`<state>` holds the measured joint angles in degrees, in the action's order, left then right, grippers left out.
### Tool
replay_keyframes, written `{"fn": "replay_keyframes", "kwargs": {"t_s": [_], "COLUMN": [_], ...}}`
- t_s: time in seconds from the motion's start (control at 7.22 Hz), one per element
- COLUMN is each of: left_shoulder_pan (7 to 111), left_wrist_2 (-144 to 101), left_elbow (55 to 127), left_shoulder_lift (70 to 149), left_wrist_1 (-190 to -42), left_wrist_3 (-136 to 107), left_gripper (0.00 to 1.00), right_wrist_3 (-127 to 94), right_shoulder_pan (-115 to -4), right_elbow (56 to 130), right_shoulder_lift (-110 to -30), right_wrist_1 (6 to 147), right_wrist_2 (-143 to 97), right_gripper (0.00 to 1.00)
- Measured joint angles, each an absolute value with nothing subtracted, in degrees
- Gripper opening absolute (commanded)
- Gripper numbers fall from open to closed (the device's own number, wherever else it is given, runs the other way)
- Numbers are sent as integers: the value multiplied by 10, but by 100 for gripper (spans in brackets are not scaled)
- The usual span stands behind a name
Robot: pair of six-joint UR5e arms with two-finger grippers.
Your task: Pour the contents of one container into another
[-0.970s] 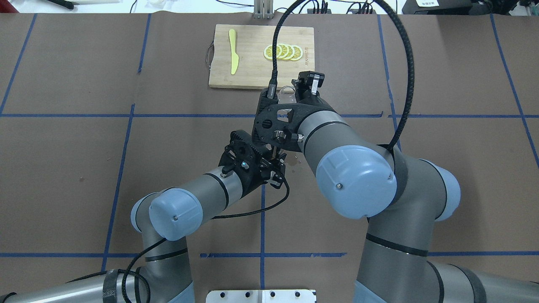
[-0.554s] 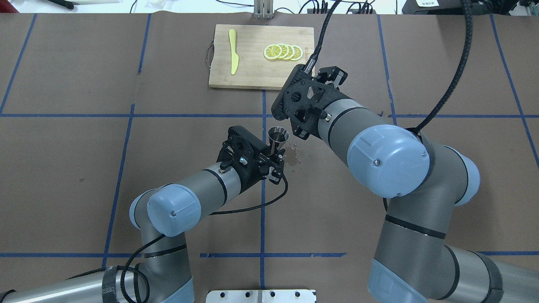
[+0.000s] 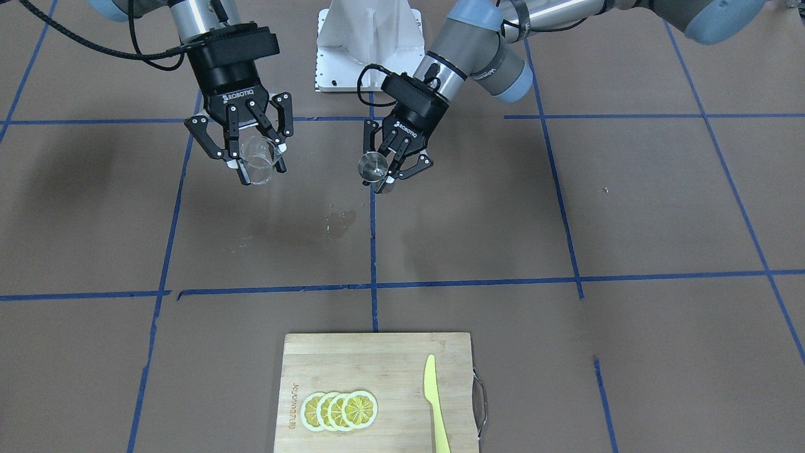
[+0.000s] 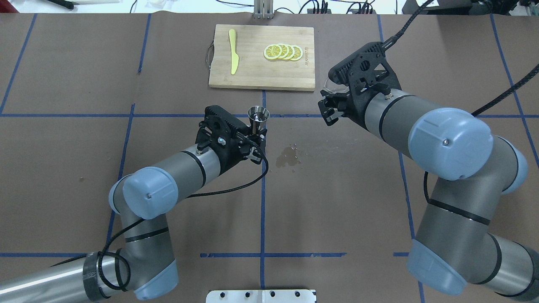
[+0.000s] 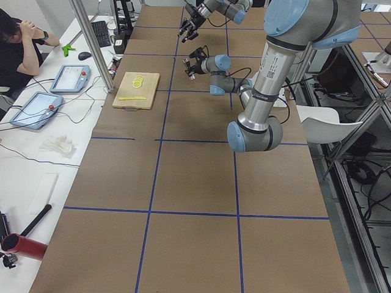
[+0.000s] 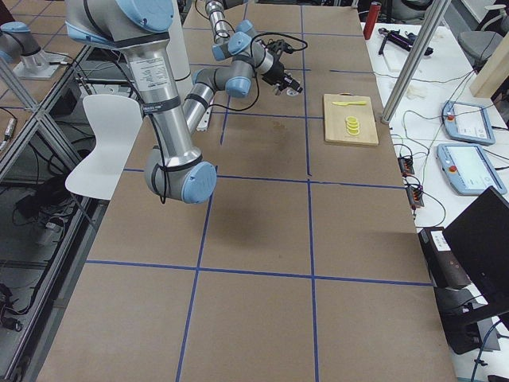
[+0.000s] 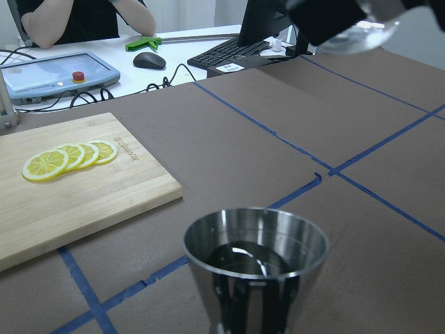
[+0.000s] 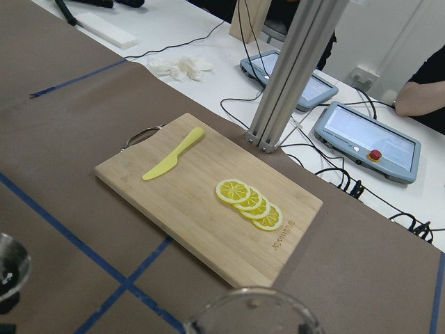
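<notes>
My left gripper (image 3: pixel 385 173) is shut on the waist of the steel jigger (image 3: pixel 372 165), which stands upright above the table near the centre tape line (image 4: pixel 258 114). In the left wrist view the jigger (image 7: pixel 256 259) holds dark liquid. My right gripper (image 3: pixel 261 167) is shut on the clear glass cup (image 3: pixel 258 157) and holds it in the air well to the jigger's side. The cup's rim (image 8: pixel 250 309) fills the bottom of the right wrist view. In the overhead view the right gripper (image 4: pixel 331 105) mostly hides the cup.
A small wet spill (image 4: pixel 288 158) lies on the brown table cover between the arms. At the far side sits a wooden cutting board (image 4: pixel 252 73) with lemon slices (image 4: pixel 283 52) and a yellow knife (image 4: pixel 233 51).
The right arm swung off to the right with the glass cup, away from above the jigger. The left gripper carried the jigger farther from the robot and a little left.
</notes>
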<state>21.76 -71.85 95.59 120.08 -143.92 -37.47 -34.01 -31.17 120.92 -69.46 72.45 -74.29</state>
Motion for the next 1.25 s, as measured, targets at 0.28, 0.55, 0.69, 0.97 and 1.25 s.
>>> {"fn": "replay_keyframes", "kwargs": {"t_s": [0.28,0.55,0.69,0.97,1.25], "left_shoulder_pan": [235,244,251,261,262], "left_wrist_2": [-716,-713,-710,-685,-631], "left_elbow": [999,1037,1058,1083,1090], "left_shoulder_lift": [1147,1075,1029,959,921], "left_wrist_1": [-1439,-1438,-1438,-1438,-1438], "left_wrist_3": [-399,-442,-450,-504,-600], "left_gripper": [0,0,0,0,0], "right_wrist_3": [-407,-486,-555,-670,-712], "right_shoulder_pan": [-315,-315,-316,-316,-316], "right_elbow": [1248,1284,1289,1285,1256], "right_shoulder_lift": [-765,-852,-873,-903,-936], "right_wrist_1": [724,723,723,700,625], "right_wrist_2": [-760,-767,-767,-755,-717], "right_gripper": [0,0,0,0,0]}}
